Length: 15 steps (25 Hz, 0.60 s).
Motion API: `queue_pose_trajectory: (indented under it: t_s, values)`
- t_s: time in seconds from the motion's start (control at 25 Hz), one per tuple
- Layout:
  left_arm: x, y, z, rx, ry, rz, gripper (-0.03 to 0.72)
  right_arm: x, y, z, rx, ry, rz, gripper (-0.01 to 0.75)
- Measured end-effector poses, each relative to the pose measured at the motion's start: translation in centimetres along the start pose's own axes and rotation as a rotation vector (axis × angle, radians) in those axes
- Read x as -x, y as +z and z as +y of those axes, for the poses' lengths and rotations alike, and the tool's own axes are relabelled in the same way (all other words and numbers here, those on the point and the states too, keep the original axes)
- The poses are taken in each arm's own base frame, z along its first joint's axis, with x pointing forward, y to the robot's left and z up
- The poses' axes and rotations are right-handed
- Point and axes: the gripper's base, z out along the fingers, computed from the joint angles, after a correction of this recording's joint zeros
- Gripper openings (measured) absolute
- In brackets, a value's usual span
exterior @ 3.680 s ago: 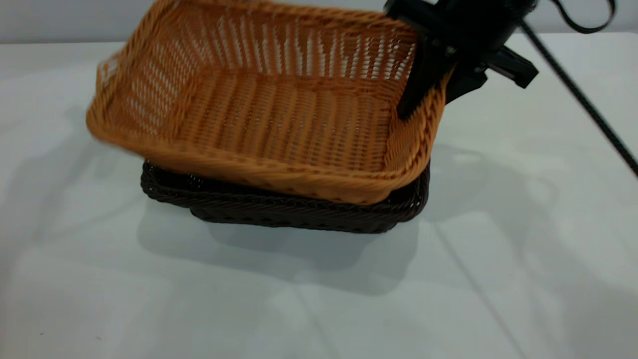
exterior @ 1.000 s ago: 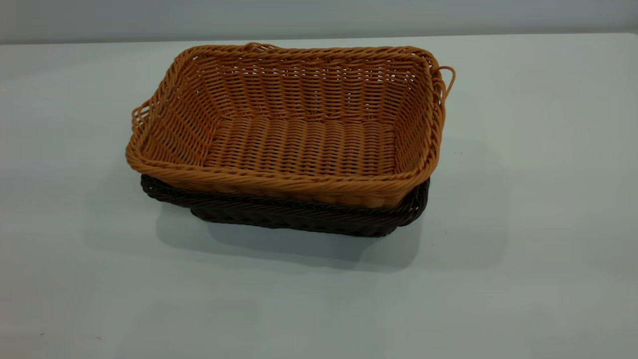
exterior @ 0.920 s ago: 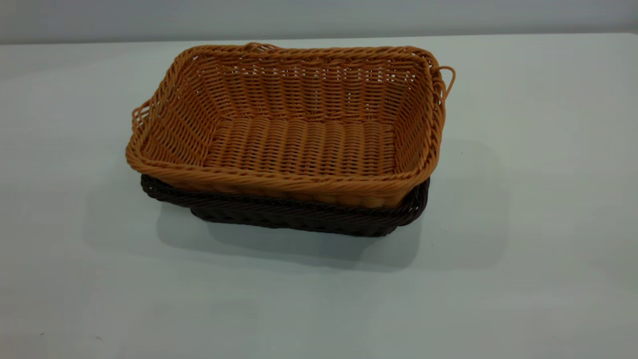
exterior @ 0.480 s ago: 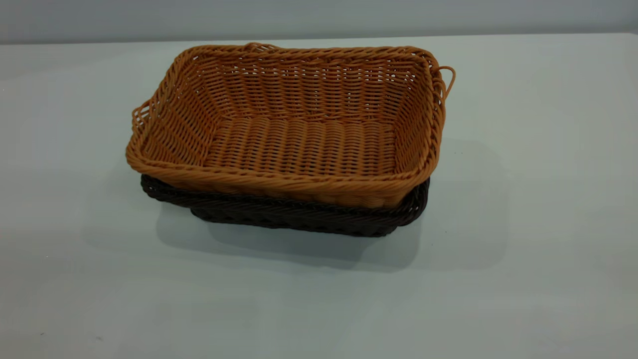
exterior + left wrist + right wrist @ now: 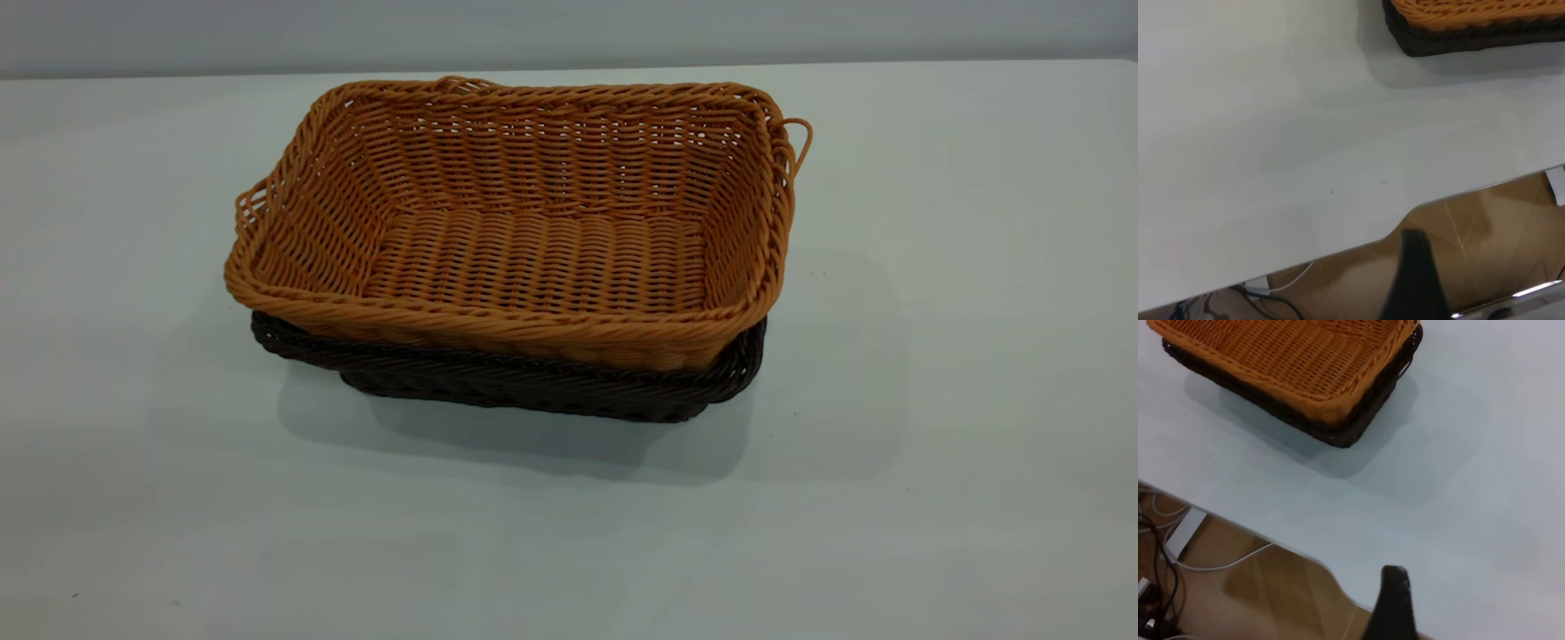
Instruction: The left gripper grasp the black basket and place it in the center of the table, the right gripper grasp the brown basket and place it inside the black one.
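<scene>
The brown basket (image 5: 533,258) sits nested inside the black basket (image 5: 551,387) in the middle of the table (image 5: 933,400). Only the black basket's rim and lower wall show beneath it. Neither gripper appears in the exterior view. My left gripper (image 5: 1415,280) shows only as a dark blurred shape over the table's edge, far from the two baskets, black (image 5: 1458,45) under brown (image 5: 1471,10). My right gripper (image 5: 1395,607) is likewise a dark shape at the table's edge, away from the brown basket (image 5: 1285,353) and the black basket (image 5: 1338,430). Nothing is held by either.
The table's edge (image 5: 1405,217) has a notch, with wooden floor and cables (image 5: 1165,580) below. A grey wall (image 5: 569,31) runs behind the table.
3.7 s ago my right gripper held the brown basket tilted above the black one. Now it rests nested and level, and the gripper has left the exterior view. Nothing moved in the last second.
</scene>
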Motion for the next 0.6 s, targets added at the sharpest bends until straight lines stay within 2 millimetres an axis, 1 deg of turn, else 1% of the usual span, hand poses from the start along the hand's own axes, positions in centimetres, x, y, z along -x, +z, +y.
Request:
queue_pose_trajectory:
  t_s: [0.32, 0.44, 0.6]
  values:
    - [-0.1, -0.1, 0.0, 0.002, 0.002, -0.012, 0.489, -0.2, -0.3, 0.0, -0.146, 0.102, -0.050, 0.491]
    - [-0.6, -0.5, -0.2, 0.010, 0.010, -0.056, 0.489, -0.7, -0.8, 0.3, -0.211, 0.129, -0.108, 0.468]
    - [-1.4, -1.3, -0.5, 0.024, 0.025, -0.135, 0.489, -0.6, -0.8, 0.4, -0.274, 0.170, -0.117, 0.437]
